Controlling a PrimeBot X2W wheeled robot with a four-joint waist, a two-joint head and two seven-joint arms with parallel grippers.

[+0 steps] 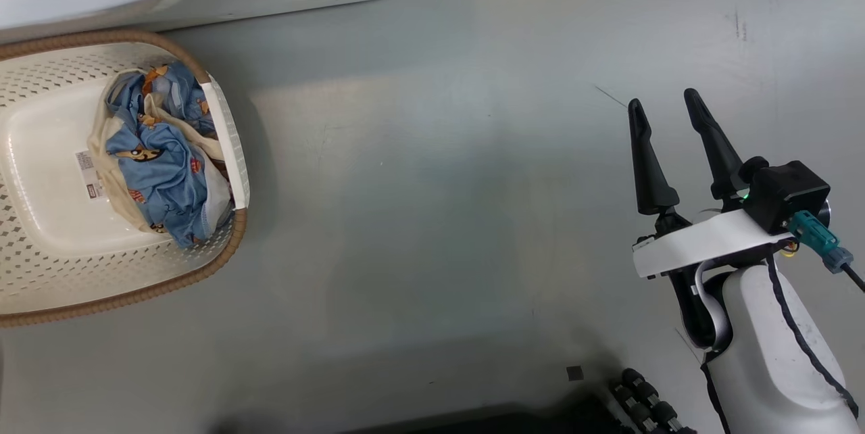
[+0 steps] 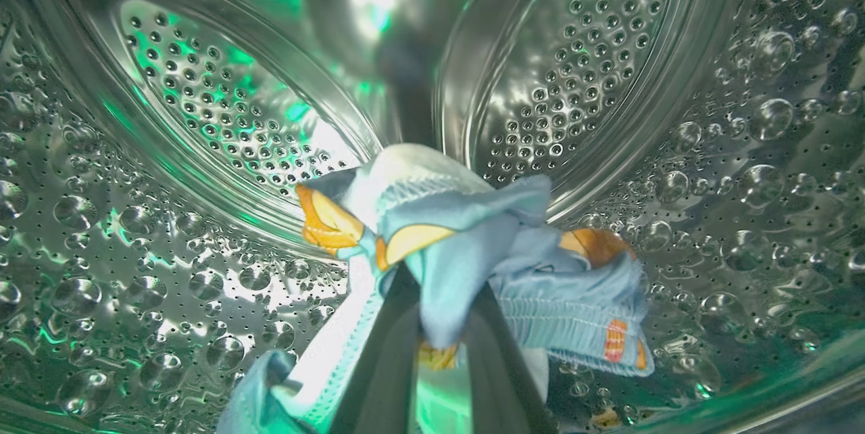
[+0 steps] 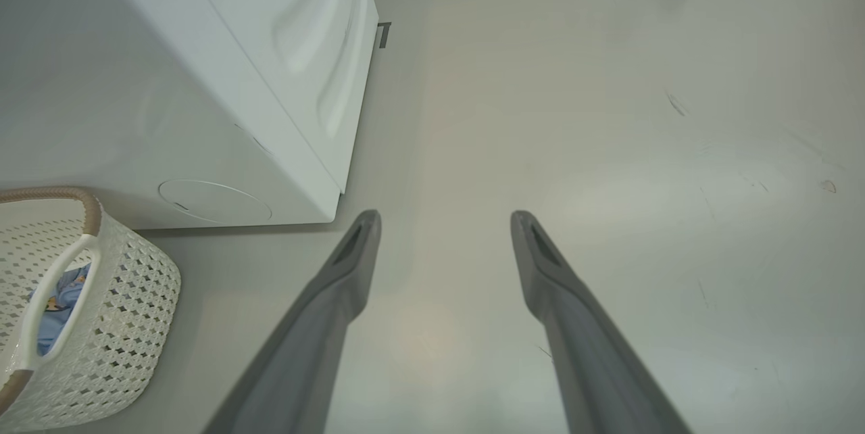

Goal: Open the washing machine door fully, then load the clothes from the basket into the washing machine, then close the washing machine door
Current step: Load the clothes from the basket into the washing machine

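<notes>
Now, over to the left end effector (image 2: 439, 312), deep inside the steel drum (image 2: 203, 103) of the washing machine (image 3: 203, 82). Its two dark fingers (image 2: 378, 380) stand nearly together, pinched on a bunch of the clothes (image 2: 459, 238). Light blue fabric with orange print and a ribbed hem drapes over the fingertips and hides them. A pale strip trails down to the lower left of the left wrist view. Perforated, dimpled metal curves all round, washed with green glints. Whether the cloth's lower end touches the drum, I can't say.

Out over the floor (image 1: 439, 184), the right end effector (image 1: 662, 101) hovers with its jaws spread wide and nothing between them, well apart from the basket (image 1: 230, 251). The right wrist view agrees: same end effector (image 3: 446, 218), fingers parted above the grey floor. The white washing machine is up to the left, and the basket (image 3: 128, 299) sits just beside its lower corner.

Back to the head view, and the basket sits on the floor at the left, holding more clothes (image 1: 162, 157). They make a crumpled blue-and-cream heap, pushed against the wall nearest the middle of the picture. The heap partly covers the barcode sticker (image 1: 88, 174) on the basket's floor.
</notes>
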